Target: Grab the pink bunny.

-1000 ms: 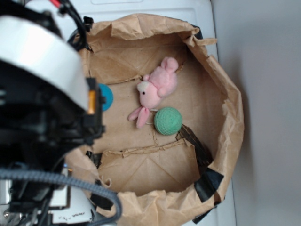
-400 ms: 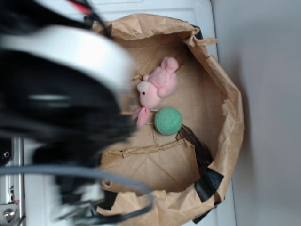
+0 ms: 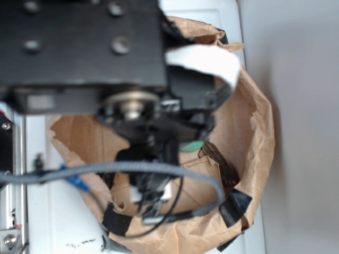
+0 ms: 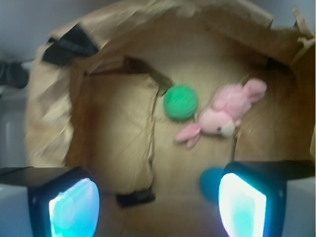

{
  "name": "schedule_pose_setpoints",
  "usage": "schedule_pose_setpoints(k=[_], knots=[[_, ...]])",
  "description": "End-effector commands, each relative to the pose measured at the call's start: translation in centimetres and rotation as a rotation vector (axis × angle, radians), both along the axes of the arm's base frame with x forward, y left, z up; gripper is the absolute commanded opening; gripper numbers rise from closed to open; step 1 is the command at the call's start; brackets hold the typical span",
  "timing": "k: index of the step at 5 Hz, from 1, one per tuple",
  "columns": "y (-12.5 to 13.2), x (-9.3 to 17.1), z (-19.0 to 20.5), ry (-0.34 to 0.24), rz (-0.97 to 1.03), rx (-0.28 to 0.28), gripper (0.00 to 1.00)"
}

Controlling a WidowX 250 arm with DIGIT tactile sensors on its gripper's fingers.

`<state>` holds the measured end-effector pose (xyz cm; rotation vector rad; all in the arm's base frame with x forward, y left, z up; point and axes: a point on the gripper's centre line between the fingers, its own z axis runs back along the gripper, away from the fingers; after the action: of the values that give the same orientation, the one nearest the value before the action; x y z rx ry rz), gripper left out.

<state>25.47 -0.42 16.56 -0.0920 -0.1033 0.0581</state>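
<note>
In the wrist view the pink bunny (image 4: 222,116) lies on the brown paper floor of the bag, up and to the right of my gripper (image 4: 158,207). The gripper is open, its two glowing fingertips (image 4: 74,207) wide apart over bare paper, well short of the bunny. A green ball (image 4: 180,102) rests beside the bunny's ears on its left. A blue ball (image 4: 211,182) peeks out from behind the right finger. In the exterior view my arm (image 3: 106,58) hides the bunny, and only a sliver of the green ball (image 3: 192,146) shows.
The crumpled paper bag's walls (image 4: 49,113) ring the toys on all sides, with black tape patches (image 4: 69,45) on the rim. A raised paper flap (image 4: 116,128) covers the left of the floor. Cables (image 3: 159,169) trail from the arm over the bag (image 3: 254,132).
The arm has swung right and over the bag. In the exterior view it now covers the bunny and most of the green ball, both of which showed clearly before.
</note>
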Motion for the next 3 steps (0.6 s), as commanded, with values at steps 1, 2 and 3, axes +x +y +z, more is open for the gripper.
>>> schedule_pose_setpoints(k=[1,2,3], knots=[[2.7,0.9,-1.9,-0.080,0.083,0.062,1.00],[2.8,0.2,-4.2,-0.090,0.084,0.119,1.00],[3.4,-0.6,-5.9,-0.066,0.087,0.154,1.00]])
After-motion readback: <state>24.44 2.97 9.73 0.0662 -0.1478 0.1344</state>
